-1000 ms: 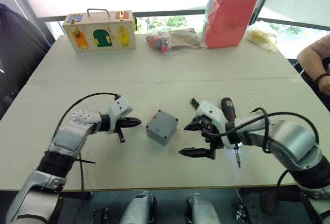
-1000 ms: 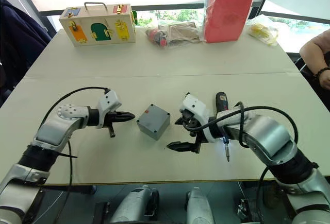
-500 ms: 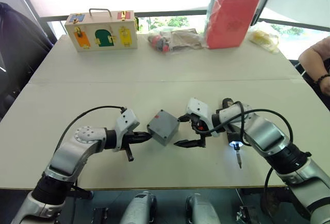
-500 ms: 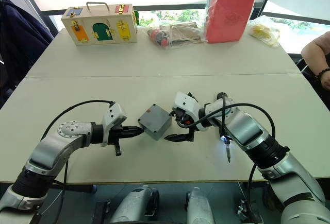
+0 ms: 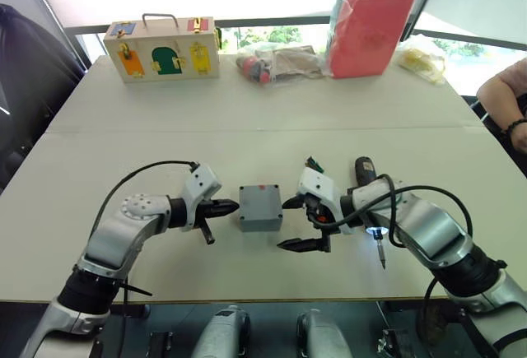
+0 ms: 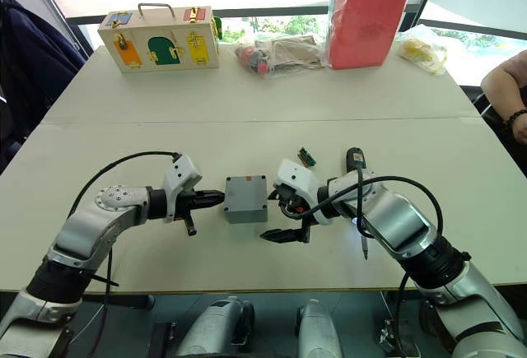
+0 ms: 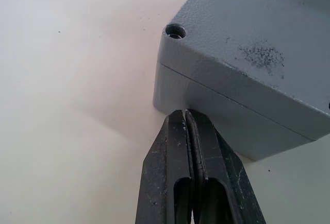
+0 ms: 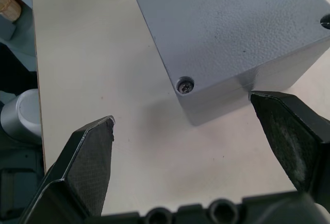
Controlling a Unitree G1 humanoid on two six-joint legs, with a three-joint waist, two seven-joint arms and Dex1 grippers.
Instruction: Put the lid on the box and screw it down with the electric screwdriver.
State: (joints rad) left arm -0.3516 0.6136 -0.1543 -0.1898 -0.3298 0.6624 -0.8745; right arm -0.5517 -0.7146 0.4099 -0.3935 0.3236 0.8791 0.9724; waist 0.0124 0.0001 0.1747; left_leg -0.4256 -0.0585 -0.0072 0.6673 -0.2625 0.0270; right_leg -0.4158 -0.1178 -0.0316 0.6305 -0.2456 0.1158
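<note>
The grey box stands at the table's middle, square to the front edge. The lid sits on top of it, with a red mark near its far edge. One corner hole holds a screw; another corner hole looks empty. My left gripper is shut, its tips at the box's left wall. My right gripper is open just right of the box, holding nothing. The electric screwdriver lies on the table behind my right forearm, its tip lit.
A small green block lies behind the right gripper. Along the far edge stand a wooden case with coloured doors, plastic bags and a red container. A person's arm rests at the right edge.
The box has turned from diagonal to square with the table edge. My left gripper stays shut at its left side. My right gripper came in toward the box, then eased slightly toward the front edge.
</note>
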